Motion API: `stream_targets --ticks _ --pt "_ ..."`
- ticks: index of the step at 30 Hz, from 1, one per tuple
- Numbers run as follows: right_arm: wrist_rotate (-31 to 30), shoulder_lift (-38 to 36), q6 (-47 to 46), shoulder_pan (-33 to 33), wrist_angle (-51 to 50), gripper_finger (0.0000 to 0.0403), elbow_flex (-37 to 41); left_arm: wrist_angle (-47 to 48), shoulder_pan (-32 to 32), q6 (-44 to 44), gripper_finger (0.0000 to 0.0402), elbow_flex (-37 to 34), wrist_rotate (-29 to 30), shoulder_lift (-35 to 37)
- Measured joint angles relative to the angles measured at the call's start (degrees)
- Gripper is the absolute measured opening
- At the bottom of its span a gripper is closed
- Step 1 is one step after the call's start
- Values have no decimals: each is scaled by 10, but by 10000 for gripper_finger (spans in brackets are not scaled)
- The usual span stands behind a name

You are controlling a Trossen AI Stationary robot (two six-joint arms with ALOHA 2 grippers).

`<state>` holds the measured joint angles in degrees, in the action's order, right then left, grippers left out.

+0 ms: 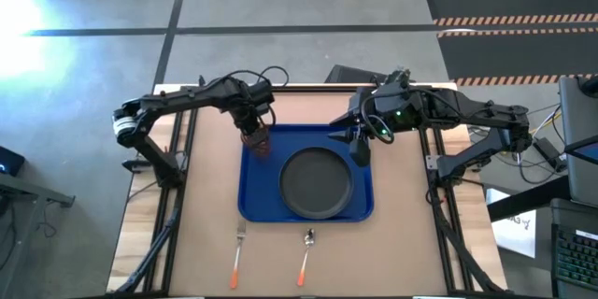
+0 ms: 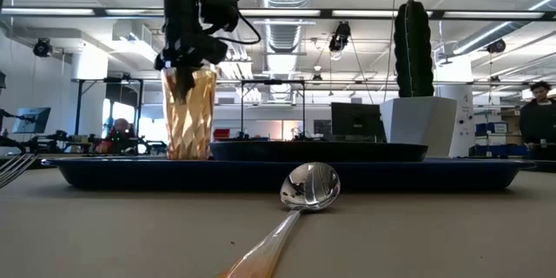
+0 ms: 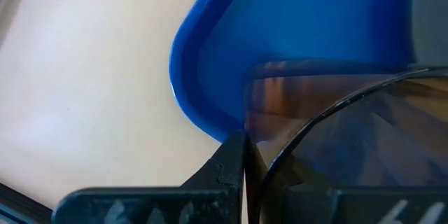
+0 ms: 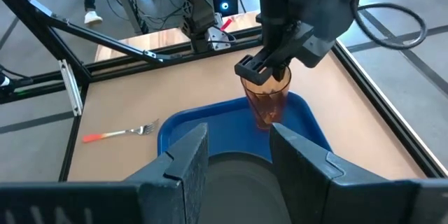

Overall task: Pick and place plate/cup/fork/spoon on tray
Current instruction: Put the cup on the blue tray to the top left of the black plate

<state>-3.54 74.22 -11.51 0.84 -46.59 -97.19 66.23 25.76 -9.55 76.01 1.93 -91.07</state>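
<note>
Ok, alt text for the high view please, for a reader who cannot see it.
Seen from above, the left hand grips a translucent amber plastic cup at the far left corner of a bright blue rectangular tray, which holds a round black plate. The right hand hangs open over the tray's far right corner; an orange-handled fork and spoon lie on the table.

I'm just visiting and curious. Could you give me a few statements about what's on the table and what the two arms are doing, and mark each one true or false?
1. The plate lies on the blue tray. True.
2. The left gripper is shut on the cup's rim. True.
3. The fork is already on the tray. False: it lies on the table in front of the tray.
4. The right gripper holds the spoon. False: it is open and empty above the tray's edge; the spoon lies on the table.
5. The cup stands upright. True.
</note>
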Motion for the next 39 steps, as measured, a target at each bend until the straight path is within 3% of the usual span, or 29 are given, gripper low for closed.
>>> stream_targets --ticks 14,26,39 --pt "0 0 0 0 0 141 0 -50 0 0 3 -9 0 5" --pt "0 0 -4 0 -4 141 0 -47 0 14 77 -7 1 11" --pt "-1 0 2 0 -36 135 0 -44 1 26 116 133 1 33"
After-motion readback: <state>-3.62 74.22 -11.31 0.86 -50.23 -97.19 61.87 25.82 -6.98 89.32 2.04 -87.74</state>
